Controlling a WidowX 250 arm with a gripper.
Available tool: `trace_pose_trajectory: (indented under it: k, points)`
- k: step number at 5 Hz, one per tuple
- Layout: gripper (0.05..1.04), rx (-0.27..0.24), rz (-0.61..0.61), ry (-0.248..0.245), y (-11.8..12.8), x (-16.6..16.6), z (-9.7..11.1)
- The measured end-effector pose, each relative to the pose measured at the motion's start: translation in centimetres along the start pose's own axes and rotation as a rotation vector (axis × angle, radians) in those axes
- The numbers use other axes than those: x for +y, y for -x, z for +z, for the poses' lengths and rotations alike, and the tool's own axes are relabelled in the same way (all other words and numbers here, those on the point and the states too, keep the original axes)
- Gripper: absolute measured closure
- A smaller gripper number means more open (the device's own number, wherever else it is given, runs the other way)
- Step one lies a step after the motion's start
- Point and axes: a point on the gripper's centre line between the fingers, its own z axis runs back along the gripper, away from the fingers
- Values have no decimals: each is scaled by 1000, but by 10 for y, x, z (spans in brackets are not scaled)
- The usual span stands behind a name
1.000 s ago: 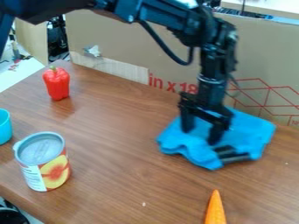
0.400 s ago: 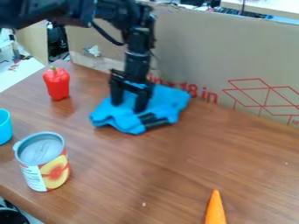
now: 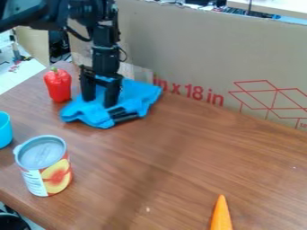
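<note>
Claw: The black gripper (image 3: 99, 102) stood upright with its two fingers spread, their tips down against blue fabric, which showed in the gap between them.
Blue cloth: The rumpled cloth (image 3: 141, 94) lay under and around the claw's fingertips, reaching out on both sides.
Dark strips: A pair of black strips (image 3: 124, 117) lay at the cloth's near edge, just in front of the claw.
Red pepper: The pepper (image 3: 58, 85) stood upright just left of the claw, as the camera saw it, beside the cloth.
Can: A can with fruit on its label (image 3: 45, 166) stood nearer the camera than the claw, to its left.
Cup: A light-blue cup (image 3: 5, 130), partly in view, sat farther left of the claw.
Carrot: An orange carrot (image 3: 221, 218) lay well apart from the claw, toward the near right.
Cardboard: A printed brown panel (image 3: 180, 45) rose behind the claw.
Table: Brown wood-grain (image 3: 180, 157) spread beneath it.
</note>
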Motion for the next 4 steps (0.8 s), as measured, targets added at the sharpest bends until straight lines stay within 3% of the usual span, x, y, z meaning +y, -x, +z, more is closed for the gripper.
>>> trace_pose_trajectory:
  k: [1,2,3,4]
  points:
    - [84,-59,-41,69,-3,-10,1]
    - [84,-87,-42,89,-5,-15,4]
    - [83,-104,-29,69,-1,-18,21]
    - [83,-93,8,-9,16,-26,59]
